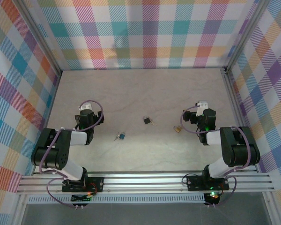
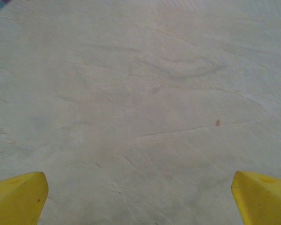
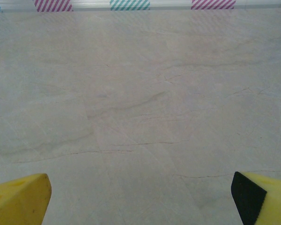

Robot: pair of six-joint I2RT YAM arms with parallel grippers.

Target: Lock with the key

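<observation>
Overhead looks down; wrists (close) face tabletop (image 1: 131, 93).

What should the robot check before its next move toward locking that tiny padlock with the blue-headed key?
1. Key free to pick up: the key lies alone on the table, nearer the left arm. Ok.
2. Lock unobstructed: the lock sits apart from the key. Ok.
3. The left jaws stand wide open with nothing between them. Ok.
4. The right jaws stand wide open with nothing between them. Ok.
5. Lock open or shut: too small to see. Cannot tell.
6. Look-alike kept clear: the small black-headed key lies apart from the blue-headed one, between the arms. Ok.
</observation>
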